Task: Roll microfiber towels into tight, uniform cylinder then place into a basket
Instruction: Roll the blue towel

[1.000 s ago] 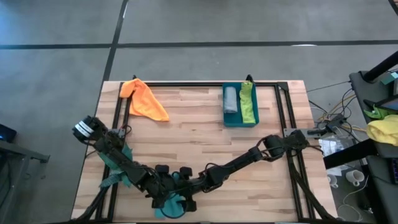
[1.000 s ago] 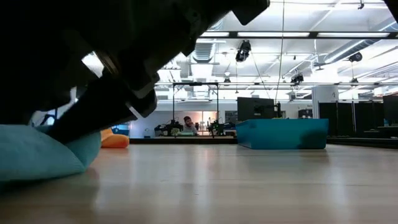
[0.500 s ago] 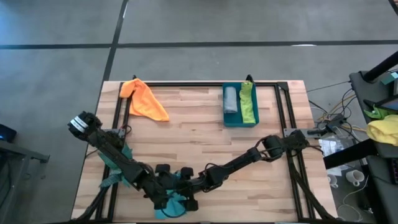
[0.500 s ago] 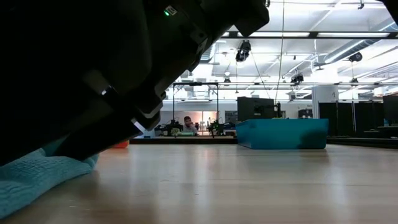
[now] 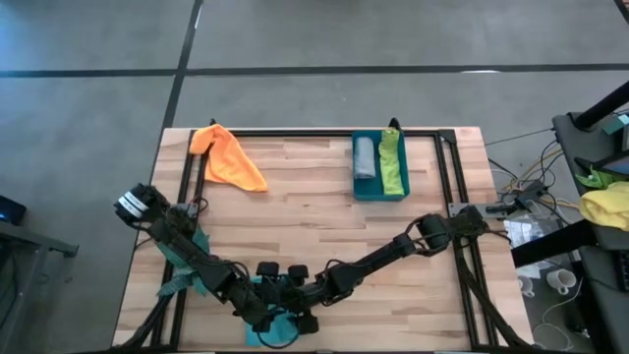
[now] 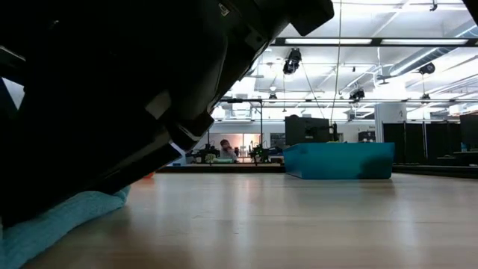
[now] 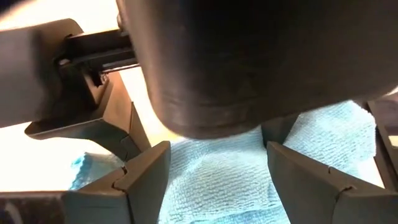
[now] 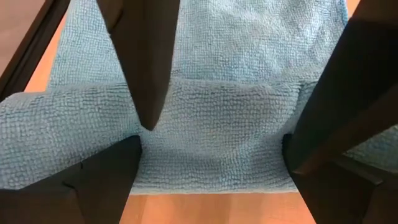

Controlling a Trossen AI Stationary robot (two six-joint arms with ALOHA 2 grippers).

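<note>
The turquoise towel [image 5: 265,334] lies on the wood at the table's near edge, under both grippers. My left gripper [image 7: 217,186] and my right gripper [image 8: 211,180] meet over it, both open and slanting down. A folded band of the towel [image 8: 211,130] runs across between the right fingers. One left finger [image 8: 146,62] shows just beyond it. The orange towel [image 5: 231,159] lies flat at the far left. The basket [image 5: 378,195] at the far right holds a grey roll [image 5: 365,157] and the lime green towel [image 5: 392,162]. My left gripper's fingers [image 7: 143,180] stand either side of a low hump of the turquoise towel [image 7: 214,174], slanting down from the table's left. Whether their tips press on the cloth I cannot tell. My right gripper's fingers [image 8: 99,180] lie across the towel's folded band [image 8: 186,143], slanting down from the right. The tips are down on it. The towel lies on the table.
Black rails [image 5: 295,132] frame the tabletop. Bare wood lies between the grippers and the basket [image 6: 340,161]. A yellow and green cloth heap [image 5: 609,202] sits off the table to the right. A person [image 6: 224,148] shows far back in the room.
My left gripper has tipped farther down over the towel, drawing back a little and returning. In the low view the towel's bulging end at the left has flattened into a low layer under the gripper. My right gripper has kept its place.
</note>
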